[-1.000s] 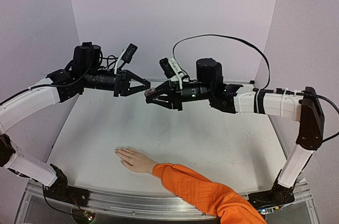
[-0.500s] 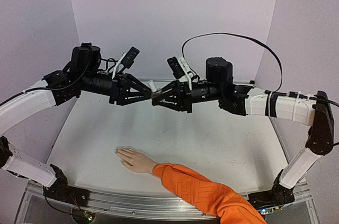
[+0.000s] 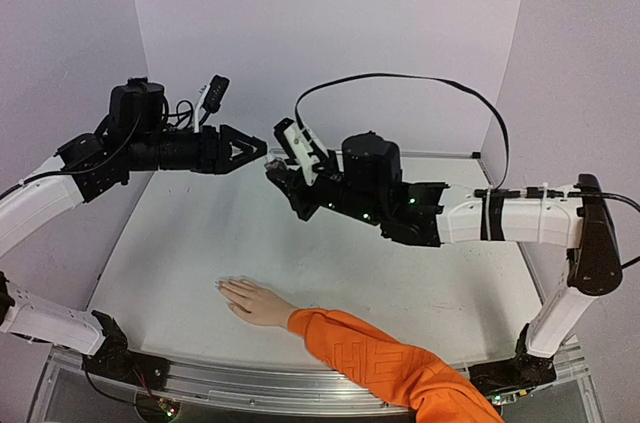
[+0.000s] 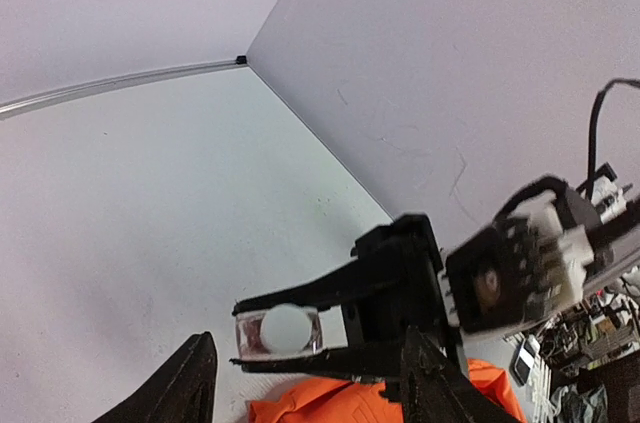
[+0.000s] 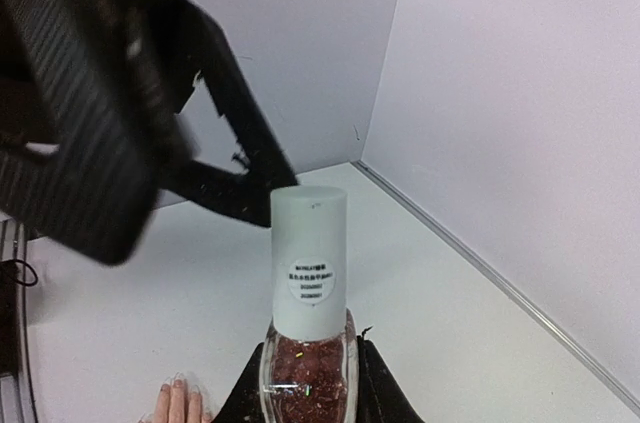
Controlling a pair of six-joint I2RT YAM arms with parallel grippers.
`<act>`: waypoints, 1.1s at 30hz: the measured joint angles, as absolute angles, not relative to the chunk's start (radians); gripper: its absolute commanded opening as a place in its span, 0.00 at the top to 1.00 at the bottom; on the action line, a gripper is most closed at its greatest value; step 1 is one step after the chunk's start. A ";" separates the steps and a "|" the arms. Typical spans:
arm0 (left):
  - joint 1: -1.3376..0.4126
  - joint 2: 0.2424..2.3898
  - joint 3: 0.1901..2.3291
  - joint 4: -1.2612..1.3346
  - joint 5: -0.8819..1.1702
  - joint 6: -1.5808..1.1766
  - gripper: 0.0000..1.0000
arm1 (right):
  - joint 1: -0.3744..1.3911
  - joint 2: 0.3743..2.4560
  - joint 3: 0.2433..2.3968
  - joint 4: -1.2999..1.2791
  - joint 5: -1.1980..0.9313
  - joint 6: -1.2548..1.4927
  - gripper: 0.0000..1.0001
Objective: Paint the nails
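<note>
The nails (image 3: 223, 286) tip a pale hand (image 3: 254, 302) lying flat. Above and beyond the hand, the right gripper (image 3: 274, 173) grasps a polish bottle (image 5: 307, 343); the left gripper (image 3: 258, 150), jaws released, sits beside it.

Left arm (image 3: 40, 198) and right arm (image 3: 520, 218): white link shells, black joint housings, black cylindrical motor cans, black triangular-frame left gripper (image 3: 262, 150), black cable (image 3: 400, 78) looped above right arm, black straps on its white forearm, green LEDs
</note>
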State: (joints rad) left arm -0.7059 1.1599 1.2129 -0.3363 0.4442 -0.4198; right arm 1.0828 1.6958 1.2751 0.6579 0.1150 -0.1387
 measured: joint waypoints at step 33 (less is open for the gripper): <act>-0.699 1.187 1.184 -0.288 0.313 -0.501 0.92 | 1.166 1.829 1.392 0.683 0.326 -0.197 1.00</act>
State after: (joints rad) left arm -0.6991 1.1866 1.1843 -0.2882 0.3126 -0.5014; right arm 1.1660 1.8294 1.3918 0.6827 0.3264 -0.1974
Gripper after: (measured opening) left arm 0.158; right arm 0.220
